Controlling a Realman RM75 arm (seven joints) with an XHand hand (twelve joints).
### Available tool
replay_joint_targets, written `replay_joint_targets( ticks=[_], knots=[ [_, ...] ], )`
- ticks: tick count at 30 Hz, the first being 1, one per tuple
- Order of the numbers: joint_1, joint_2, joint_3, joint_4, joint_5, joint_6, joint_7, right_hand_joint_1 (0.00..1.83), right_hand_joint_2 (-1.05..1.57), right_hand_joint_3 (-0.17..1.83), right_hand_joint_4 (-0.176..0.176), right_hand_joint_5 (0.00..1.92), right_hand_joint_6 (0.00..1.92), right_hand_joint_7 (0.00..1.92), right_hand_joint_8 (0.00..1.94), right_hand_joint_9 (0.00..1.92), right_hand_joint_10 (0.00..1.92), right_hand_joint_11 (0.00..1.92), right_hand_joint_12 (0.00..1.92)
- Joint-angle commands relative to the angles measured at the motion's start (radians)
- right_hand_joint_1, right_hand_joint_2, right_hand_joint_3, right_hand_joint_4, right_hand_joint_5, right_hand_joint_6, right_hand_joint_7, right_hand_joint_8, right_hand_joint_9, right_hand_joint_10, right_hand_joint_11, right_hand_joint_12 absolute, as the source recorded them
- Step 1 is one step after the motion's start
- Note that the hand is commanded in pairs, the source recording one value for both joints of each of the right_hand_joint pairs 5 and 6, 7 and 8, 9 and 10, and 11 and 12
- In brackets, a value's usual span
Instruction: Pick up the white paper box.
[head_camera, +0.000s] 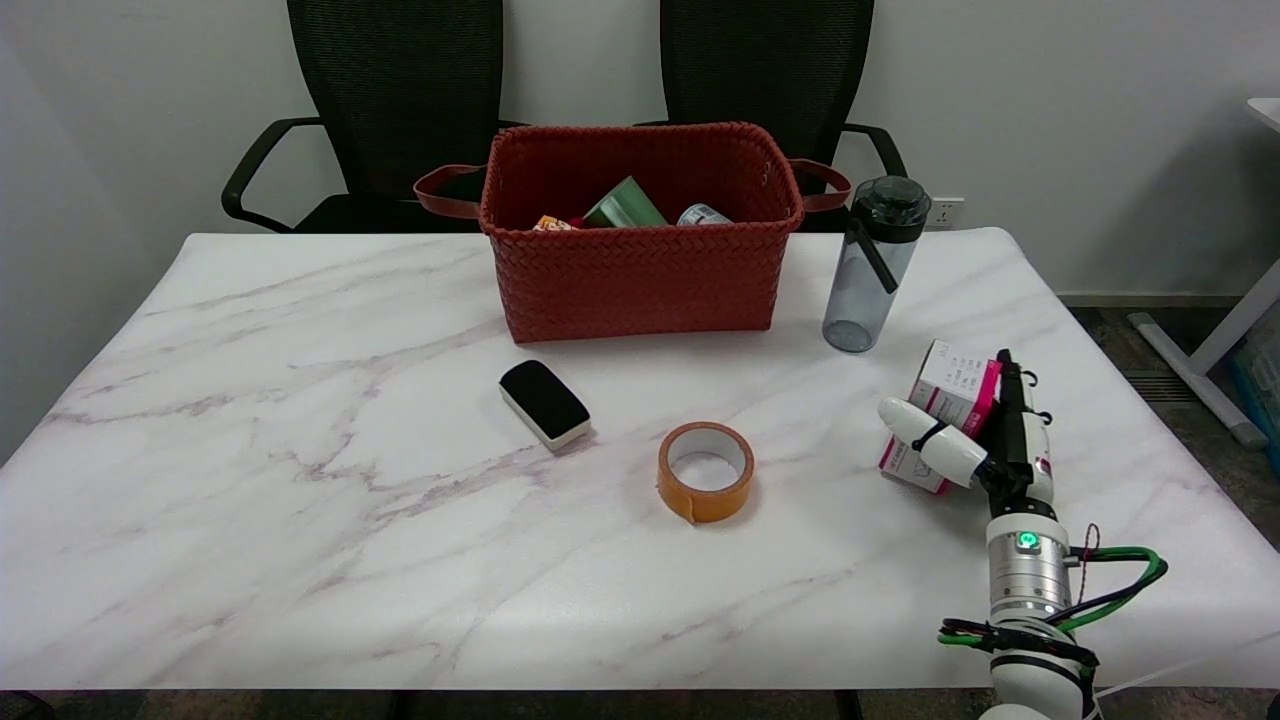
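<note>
Where the marble table (300, 420) runs toward its right edge, the white paper box (950, 395) with pink trim sits tilted, its upper end leaning away toward the far side and its lower end partly hidden behind the hand. The right hand (975, 440) reaches in from the near right corner and is wrapped about the box: one white finger (930, 435) lies across the box's front face, while the black part of the hand runs up along the box's right side, so the box is gripped between them. Whether the box's lower end touches the tabletop or is raised off it cannot be told from this view. Just beyond the box, toward the far right corner, a smoky grey water bottle (868, 265) with a dark lid stands upright. At the middle of the far edge sits a red woven basket (640, 270) with handles at both ends; a green carton, a can and an orange-marked packet show over its rim. Near the table's centre, a roll of orange tape (705, 470) lies flat, and left of it, apart from it, rests a black-topped eraser (544, 402) set at an angle. Two black chairs (400, 90) stand behind the far edge.
</note>
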Motion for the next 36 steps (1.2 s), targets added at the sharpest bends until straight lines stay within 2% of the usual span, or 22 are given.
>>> replay_joint_targets(
  ticks=[1, 5, 8, 12, 19, 22, 25, 36],
  knots=[
    [0.000, 0.001, -0.005, 0.000, -0.002, 0.022, 0.027, 1.13, 0.75, -0.17, 0.000, 0.18, 0.18, 0.77, 0.77, 0.65, 0.65, 0.80, 0.80],
    [-0.001, 0.001, -0.015, -0.002, -0.002, 0.016, 0.068, 1.13, 0.75, -0.17, 0.000, 0.34, 0.34, 1.02, 1.02, 0.76, 0.76, 0.85, 0.85],
    [-0.001, 0.001, -0.016, 0.000, -0.004, 0.016, 0.070, 1.13, 0.77, -0.17, 0.000, 0.56, 0.56, 1.16, 1.16, 0.96, 0.96, 1.03, 1.03],
    [-0.001, 0.001, -0.016, 0.002, -0.004, 0.016, 0.071, 1.12, 0.77, -0.17, 0.000, 0.61, 0.61, 1.20, 1.20, 1.03, 1.03, 1.18, 1.18],
    [0.007, 0.003, -0.016, 0.004, -0.015, 0.019, 0.071, 1.11, 0.79, -0.17, 0.000, 0.66, 0.66, 1.26, 1.26, 1.20, 1.20, 1.17, 1.17],
    [0.009, 0.004, -0.011, 0.008, -0.035, 0.021, 0.071, 1.11, 0.79, -0.17, 0.000, 0.74, 0.74, 1.31, 1.31, 1.25, 1.25, 1.26, 1.26],
    [0.016, 0.006, -0.003, 0.024, -0.059, 0.025, 0.071, 1.11, 0.80, -0.17, 0.000, 0.76, 0.76, 1.33, 1.33, 1.28, 1.28, 1.33, 1.33],
    [0.038, 0.013, 0.061, 0.125, -0.206, 0.031, 0.062, 1.11, 0.81, -0.17, 0.000, 0.77, 0.77, 1.35, 1.35, 1.31, 1.31, 1.38, 1.38]
  ],
)
